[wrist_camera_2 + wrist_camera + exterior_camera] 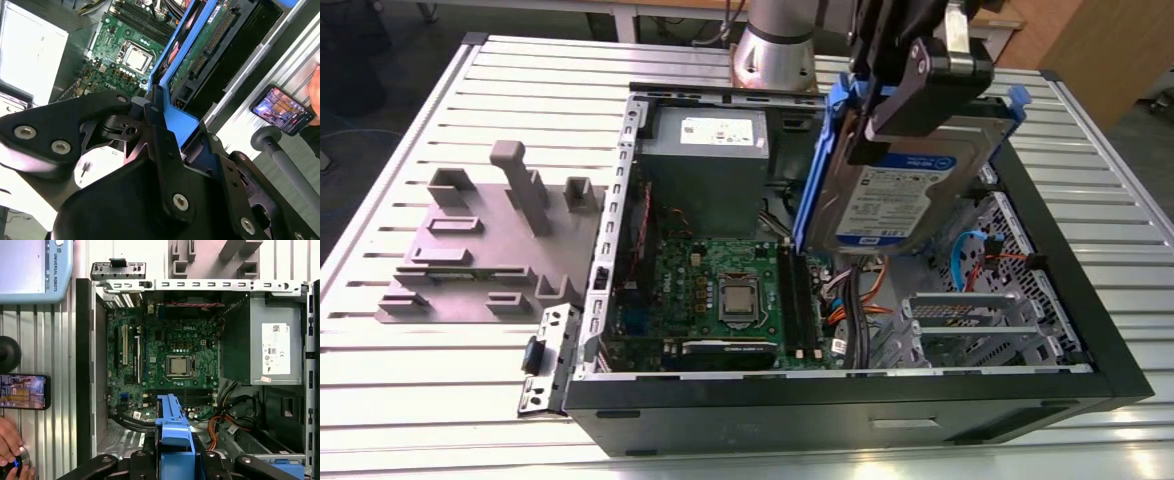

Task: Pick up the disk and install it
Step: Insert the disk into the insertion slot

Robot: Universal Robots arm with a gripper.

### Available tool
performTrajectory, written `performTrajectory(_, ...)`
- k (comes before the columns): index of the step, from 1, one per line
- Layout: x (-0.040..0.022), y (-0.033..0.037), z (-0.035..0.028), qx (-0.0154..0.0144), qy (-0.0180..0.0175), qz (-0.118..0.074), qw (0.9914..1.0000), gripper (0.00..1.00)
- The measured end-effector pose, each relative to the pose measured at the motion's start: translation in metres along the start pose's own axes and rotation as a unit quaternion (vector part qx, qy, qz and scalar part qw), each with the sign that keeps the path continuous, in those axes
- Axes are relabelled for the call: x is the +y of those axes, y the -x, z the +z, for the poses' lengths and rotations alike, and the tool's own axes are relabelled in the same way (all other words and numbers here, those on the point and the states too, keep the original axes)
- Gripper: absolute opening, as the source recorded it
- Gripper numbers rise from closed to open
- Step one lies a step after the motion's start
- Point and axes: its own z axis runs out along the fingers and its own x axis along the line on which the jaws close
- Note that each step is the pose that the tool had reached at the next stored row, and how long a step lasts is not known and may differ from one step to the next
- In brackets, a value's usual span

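Note:
The disk (897, 190), a silver drive with a white-and-blue label in a bright blue carrier frame, hangs tilted on edge over the open computer case (854, 400), above its right-hand part in the exterior view. My gripper (910, 100) is shut on the carrier's upper end. In the second wrist view the black fingers (157, 122) clamp the blue frame (177, 117), with the drive's green circuit board (205, 47) facing sideways. In the first wrist view the blue carrier (173, 432) sticks out from the gripper (175, 462) over the motherboard's edge.
Inside the case lie a green motherboard (720, 290), a grey power supply box (707, 150) and a metal drive cage (974, 320) with orange cables. A grey plastic fixture (480, 240) sits on the slatted table. A phone (22, 391) and a person's hand (10, 447) are beside the case.

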Motion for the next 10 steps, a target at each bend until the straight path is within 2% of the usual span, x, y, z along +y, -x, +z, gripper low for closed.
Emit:
performTrajectory(6, -0.0014, -0.011, 0.0019, 0.0, 0.0, 0.0, 1.0, 0.36)
performTrajectory(8, -0.0039, -0.0129, 0.0025, 0.0, 0.0, 0.0, 1.0, 0.36)
performTrajectory(10, -0.009, -0.0134, 0.0029, 0.0, 0.0, 0.0, 1.0, 0.36)
